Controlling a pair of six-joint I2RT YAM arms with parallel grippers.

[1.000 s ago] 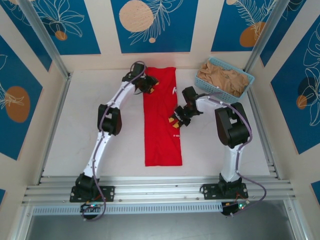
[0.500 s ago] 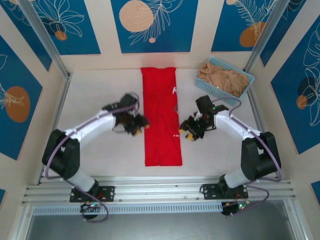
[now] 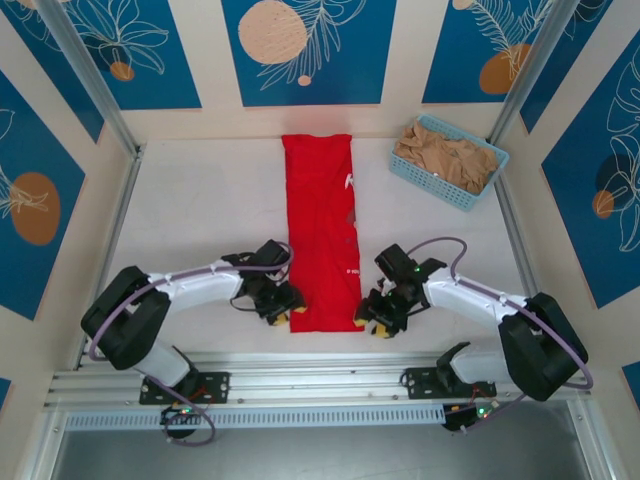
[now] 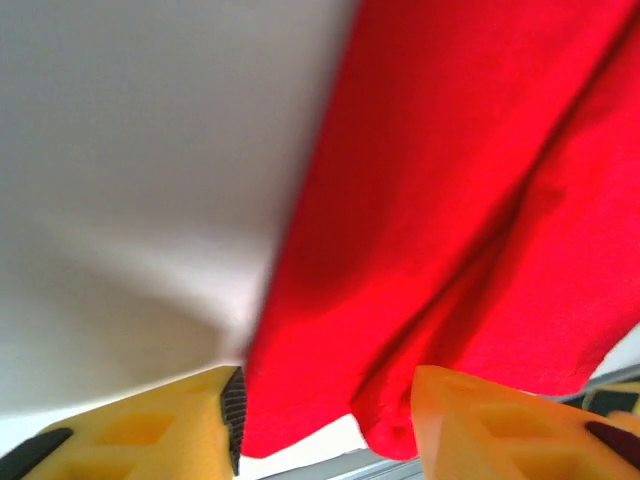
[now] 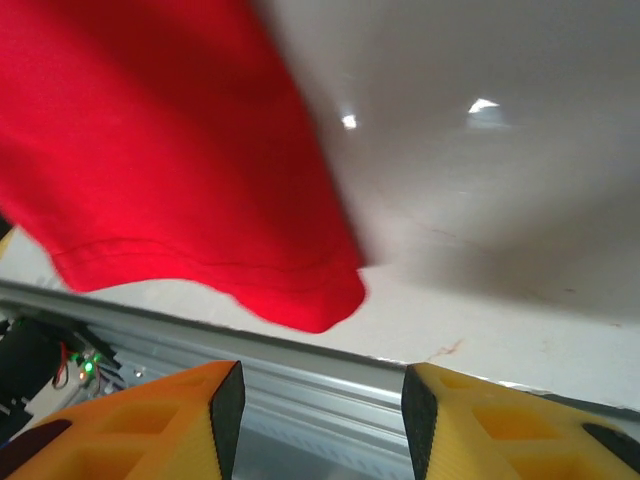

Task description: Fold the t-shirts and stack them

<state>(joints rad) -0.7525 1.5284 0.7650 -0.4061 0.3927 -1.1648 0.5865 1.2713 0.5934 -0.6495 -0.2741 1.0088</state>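
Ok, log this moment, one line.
red shirt: folded long | left gripper: open, near-left corner | right gripper: open, near-right corner | tan shirts: in basket

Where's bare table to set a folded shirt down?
Free: table left of the red t-shirt, to the side rail; also right of it, nearer than the basket. Crowded: the shirt's near hem, left gripper and right gripper at its corners.

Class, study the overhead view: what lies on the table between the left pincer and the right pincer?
The near hem of the red t-shirt lies between the left pincer and right pincer, seen in the top view.
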